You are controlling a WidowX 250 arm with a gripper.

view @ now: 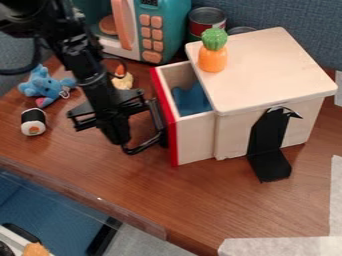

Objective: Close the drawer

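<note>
brown wood table (120,175), got a blue plush (45,86), toy sushi roll (33,121), teal toy microwave (171,26), wooden drawer box (270,62) and whitish tape (287,246) on it

The black pincer (139,140) hangs at the red front of the open drawer (194,139).

The black, jointed arm (85,62) has a curved black cable (19,72).

Toy kitchen with teal microwave (160,31)
</note>
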